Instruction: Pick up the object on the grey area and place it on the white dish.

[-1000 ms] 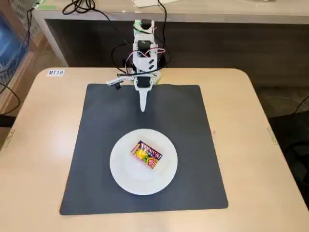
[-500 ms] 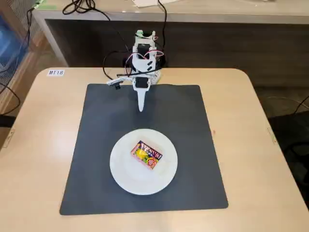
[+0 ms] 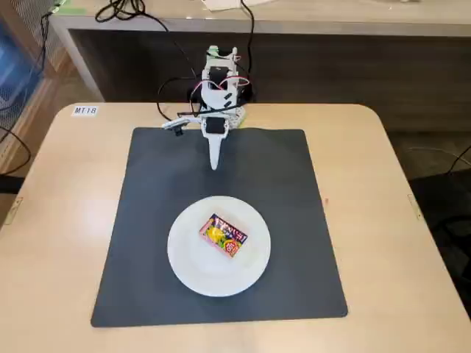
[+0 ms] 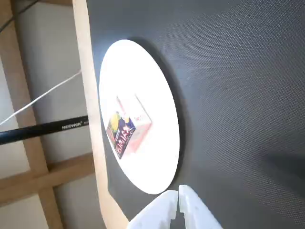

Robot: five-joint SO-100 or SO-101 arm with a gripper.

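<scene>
The small red and purple box (image 3: 222, 234) with a yellow picture lies flat on the white dish (image 3: 193, 266), near its middle. The dish sits on the dark grey mat (image 3: 287, 191), toward the mat's front. In the wrist view the box (image 4: 123, 130) and the dish (image 4: 152, 86) show on the mat (image 4: 238, 95). My white gripper (image 3: 214, 165) hangs over the back part of the mat, well clear of the dish. Its fingertips (image 4: 178, 194) meet at the bottom of the wrist view. It is shut and empty.
The arm's base (image 3: 219, 103) stands at the table's far edge with black cables (image 3: 173, 95) around it. A label (image 3: 85, 111) is stuck at the table's back left corner. A black rod (image 4: 43, 130) and wooden frame show beyond the table edge in the wrist view.
</scene>
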